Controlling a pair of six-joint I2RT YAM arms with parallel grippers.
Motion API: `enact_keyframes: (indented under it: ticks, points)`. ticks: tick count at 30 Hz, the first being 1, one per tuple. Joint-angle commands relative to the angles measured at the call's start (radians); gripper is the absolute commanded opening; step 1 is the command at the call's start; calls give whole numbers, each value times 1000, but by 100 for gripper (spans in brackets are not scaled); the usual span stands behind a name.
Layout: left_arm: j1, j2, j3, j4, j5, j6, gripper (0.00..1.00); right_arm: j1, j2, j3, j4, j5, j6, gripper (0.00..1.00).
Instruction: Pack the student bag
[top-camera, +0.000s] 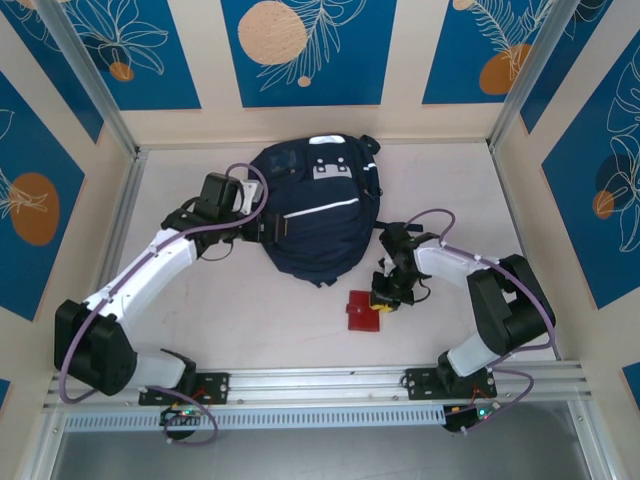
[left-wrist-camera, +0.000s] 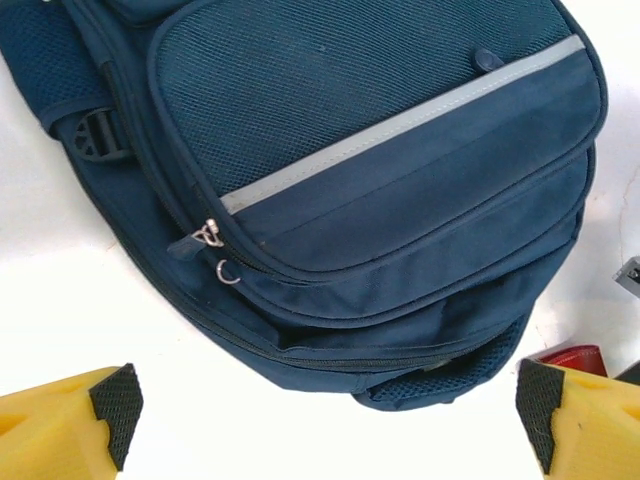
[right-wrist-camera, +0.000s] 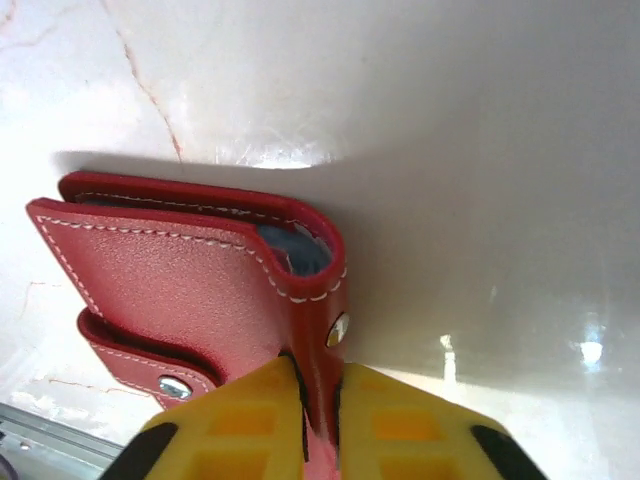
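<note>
The student bag (top-camera: 312, 205) lies flat at the back middle of the table, dark navy with a pale stripe and a grey patch on its pocket; its zipped front (left-wrist-camera: 380, 180) also shows in the left wrist view. My left gripper (top-camera: 262, 229) hovers at the bag's left side, wide open, its yellow fingers (left-wrist-camera: 70, 425) apart with nothing between them. A red leather wallet (top-camera: 366, 311) with white stitching and metal snaps lies on the table in front of the bag. My right gripper (top-camera: 384, 299) is shut on the wallet's edge (right-wrist-camera: 320, 330).
The white table (top-camera: 250, 320) is ringed by cream and blue patterned walls. An aluminium rail (top-camera: 320, 385) with both arm bases runs along the near edge. Open table surface lies left of the wallet.
</note>
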Motion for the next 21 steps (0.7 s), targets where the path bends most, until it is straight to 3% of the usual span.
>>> enact_keyframes:
  ticks: [1,4,11,16,21]
  points:
    - [-27,33,53,-16,53,53,96,9,-27,10,-4,75,5,7]
    - [-71,75,92,-24,65,113,94,4,-116,23,-31,169,23,0]
    - [-216,247,230,-76,-11,370,84,-49,-321,56,-53,287,69,0]
    - [-241,414,389,-154,-76,463,72,-94,-402,76,-45,251,77,0]
    - [-239,585,585,-293,-144,457,59,-115,-413,83,-30,182,88,0]
